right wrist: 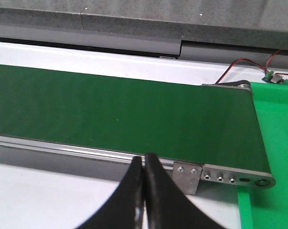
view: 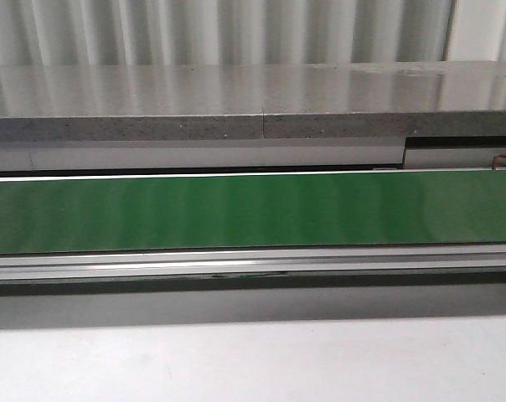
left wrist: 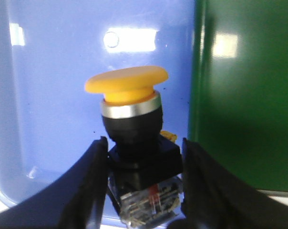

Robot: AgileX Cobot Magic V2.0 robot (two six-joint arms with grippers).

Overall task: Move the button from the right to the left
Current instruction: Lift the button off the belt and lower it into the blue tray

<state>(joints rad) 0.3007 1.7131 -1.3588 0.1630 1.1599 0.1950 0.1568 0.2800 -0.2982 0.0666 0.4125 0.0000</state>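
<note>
Front view: green belt (view: 253, 211) runs the full width, bare; metal rail (view: 253, 261) along its near edge; grey stone ledge (view: 236, 109) behind; white table (view: 253, 360) in front. No arm or button in this view.

Left wrist view: left gripper (left wrist: 143, 188) clamped on the button (left wrist: 134, 143), one black finger (left wrist: 89, 186) against each side of its black and clear block body. Yellow-orange cap (left wrist: 127, 85) upright above a silver ring and black collar. Behind it, a blue tray (left wrist: 63, 95); green surface (left wrist: 249, 95) alongside the tray.

Right wrist view: right gripper (right wrist: 144, 191) closed, fingertips pressed together, holding nothing, above the table just beside the rail (right wrist: 87, 151). Belt (right wrist: 120, 114) end with roller (right wrist: 239, 85) and bolted bracket (right wrist: 187, 175); green mat (right wrist: 277, 152) beyond; red and black wires (right wrist: 244, 64) to a small board (right wrist: 275, 78).
</note>
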